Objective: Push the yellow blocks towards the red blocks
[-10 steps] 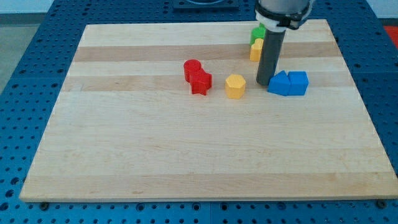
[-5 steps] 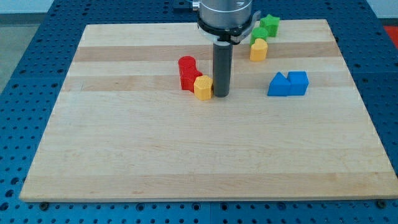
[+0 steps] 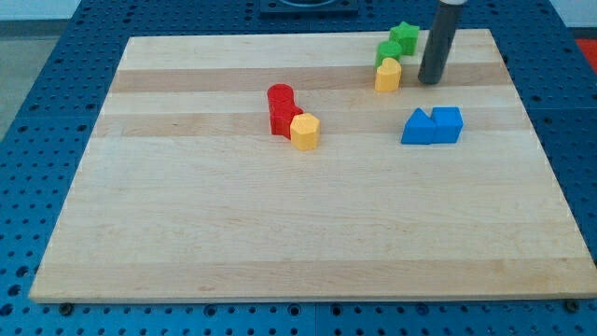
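A yellow hexagonal block [image 3: 304,132] rests against the right side of the lower red block [image 3: 283,120]; a red cylinder [image 3: 280,97] stands just above it. A second yellow block [image 3: 388,75] sits near the view's top right, touching a green block [image 3: 389,51]. My tip [image 3: 430,81] is on the board just to the right of that second yellow block, a small gap between them. The rod rises out of the view's top.
Another green block [image 3: 405,37] lies by the board's top edge, up and left of the rod. Two blue blocks [image 3: 432,126] sit together below my tip. The wooden board [image 3: 280,233] lies on a blue perforated table.
The tip pushed the yellow hexagonal block left against the red blocks, then left it and moved up and right to beside the second yellow block.
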Motion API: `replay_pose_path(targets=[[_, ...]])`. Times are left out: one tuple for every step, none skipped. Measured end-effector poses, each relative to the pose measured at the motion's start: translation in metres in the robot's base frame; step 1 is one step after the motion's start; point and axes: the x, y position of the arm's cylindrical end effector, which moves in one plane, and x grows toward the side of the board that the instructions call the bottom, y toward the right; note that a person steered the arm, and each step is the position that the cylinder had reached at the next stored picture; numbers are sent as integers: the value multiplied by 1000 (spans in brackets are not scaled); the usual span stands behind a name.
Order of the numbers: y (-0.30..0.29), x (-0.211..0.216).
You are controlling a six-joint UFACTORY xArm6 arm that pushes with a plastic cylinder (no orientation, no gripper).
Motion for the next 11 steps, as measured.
replay_pose_path(targets=[[-22, 0], [-46, 1], [-62, 1], [-89, 1], [-100, -6], [-103, -23], [-113, -27], [-138, -25], [-156, -9], [-160, 15], [-165, 24]])
